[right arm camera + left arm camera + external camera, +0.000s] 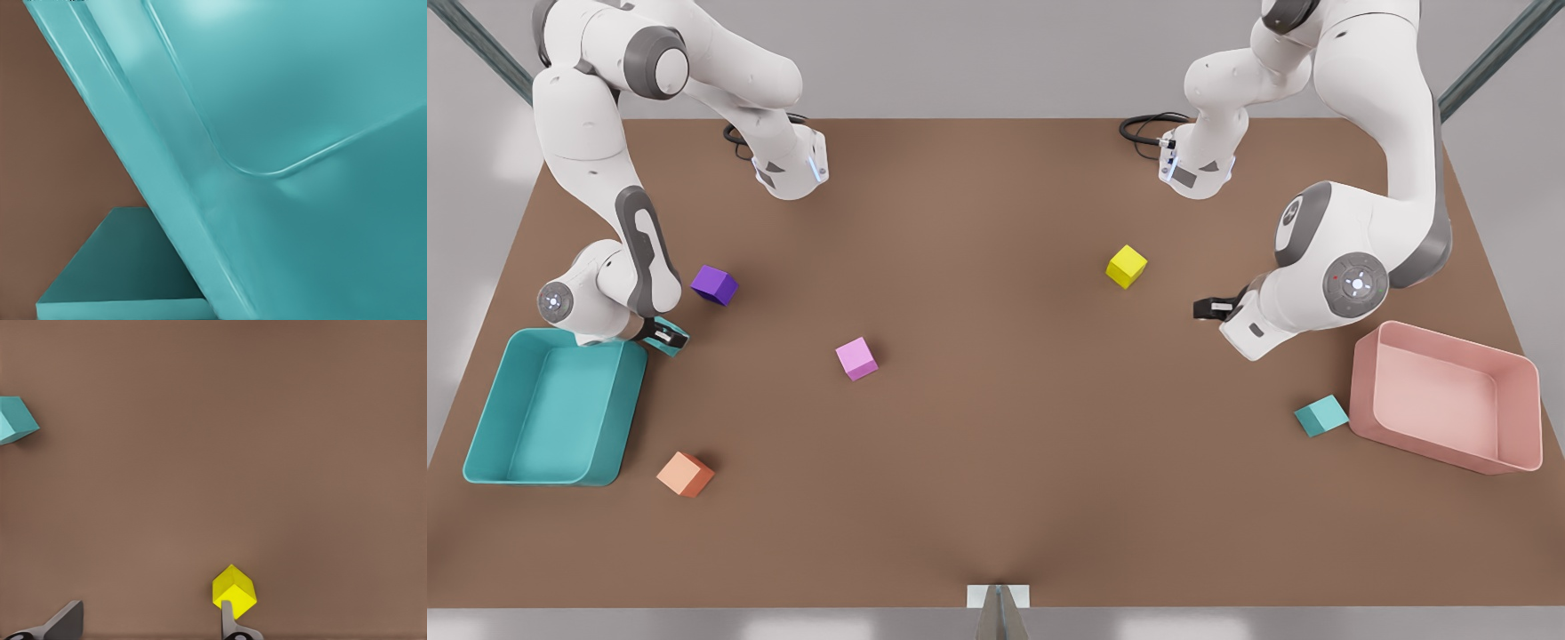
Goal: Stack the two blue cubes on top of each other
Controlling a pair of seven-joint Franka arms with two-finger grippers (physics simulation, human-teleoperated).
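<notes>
On the brown counter point(996, 462) we see the teal tray point(551, 409). Beside its corner our right gripper point(665, 336) has its jaws closed on one blue cube point(127, 267). The left gripper point(1214, 308) hangs open near the yellow cube point(1127, 266). The second blue cube point(1321, 415) lies beside the pink tray point(1449, 396).

Brown table point(996, 498): teal tray point(494, 418), pink tray point(1525, 418), purple point(714, 284), pink point(856, 358), yellow point(1127, 266), orange point(685, 473), teal cube point(1321, 415).

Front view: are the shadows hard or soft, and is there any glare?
Front view: soft, faint shadows hug each cube, such as the yellow cube; the table shows no glare. Right wrist view: a pale sheen lies on the teal tray.
</notes>
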